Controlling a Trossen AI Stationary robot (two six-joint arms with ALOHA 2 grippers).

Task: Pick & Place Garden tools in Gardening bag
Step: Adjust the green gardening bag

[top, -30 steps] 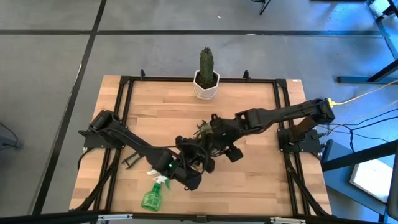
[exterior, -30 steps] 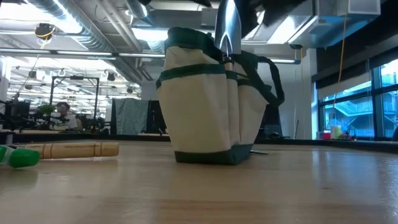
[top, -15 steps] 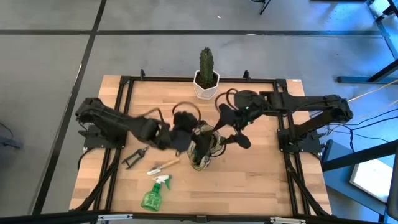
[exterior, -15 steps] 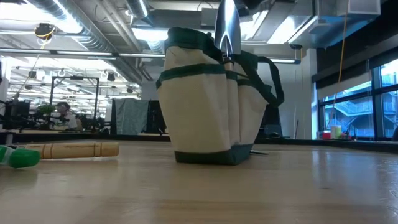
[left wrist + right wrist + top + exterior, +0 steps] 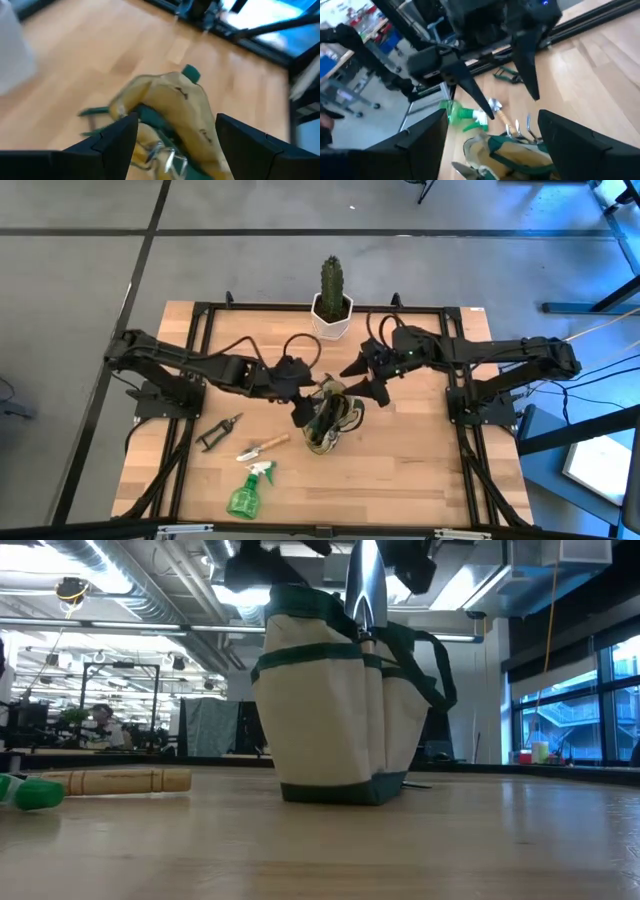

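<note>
Both arms are hovering over the bag [image 5: 330, 418], which is standing mid-desk with at least one tool's silver blade [image 5: 366, 585] poking out of it. The step in hand looks like the gap between placings: neither tool is carrying anything.

The left tool [image 5: 300, 402] is hanging just left of the bag's rim, its fingers [image 5: 107, 142] parted fairly wide, with nothing between them; its wrist view is looking down past them at the bag's top. The right tool [image 5: 368, 375] is sitting at the bag's far right side, fingers [image 5: 580, 145] spread wide and empty, touching nothing that I can see.

Three items are lying loose on the desk [image 5: 420, 470] to the near left of the bag: the shears [image 5: 219, 431] farthest left, a wooden-handled trowel [image 5: 262, 447] between shears and bag, and the green bottle [image 5: 247, 491] nearest the front edge.

The next move probably calls for both arms to draw back empty from the bag to their own sides, leaving the trowel and shears where they lie.
</note>
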